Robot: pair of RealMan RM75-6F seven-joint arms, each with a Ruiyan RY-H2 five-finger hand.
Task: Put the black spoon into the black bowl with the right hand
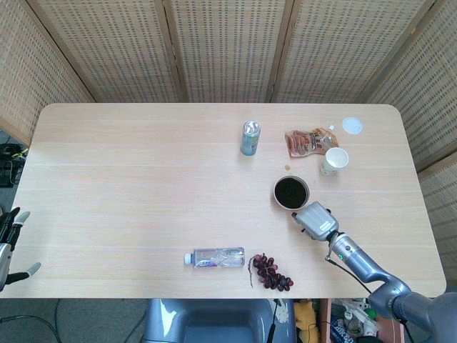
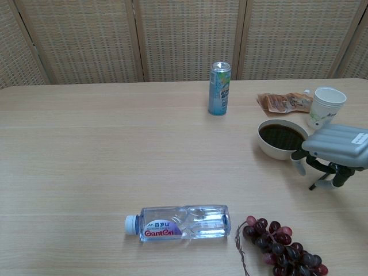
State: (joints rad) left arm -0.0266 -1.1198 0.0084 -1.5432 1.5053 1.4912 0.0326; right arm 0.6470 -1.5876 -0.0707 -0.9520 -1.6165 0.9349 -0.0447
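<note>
The black bowl [image 1: 291, 192] [image 2: 280, 150] stands right of the table's middle, dark inside with a pale outer wall. My right hand [image 1: 315, 221] [image 2: 335, 147] hovers palm down just in front of the bowl, over the black spoon [image 2: 314, 185]. In the chest view its fingers [image 2: 298, 165] hang down on either side of the spoon, apart. Only the thin handle end shows on the table; the spoon's head is hidden under the hand. The head view hides the spoon entirely. My left hand [image 1: 10, 241] is at the far left edge, off the table, fingers spread and holding nothing.
A drink can [image 1: 250, 138] [image 2: 219, 88], a snack pouch [image 1: 305, 141], a paper cup [image 1: 333, 160] [image 2: 326, 106] and a white lid [image 1: 351, 126] lie behind the bowl. A water bottle [image 1: 214, 257] [image 2: 179, 222] and grapes [image 1: 270, 271] [image 2: 282, 247] lie near the front edge.
</note>
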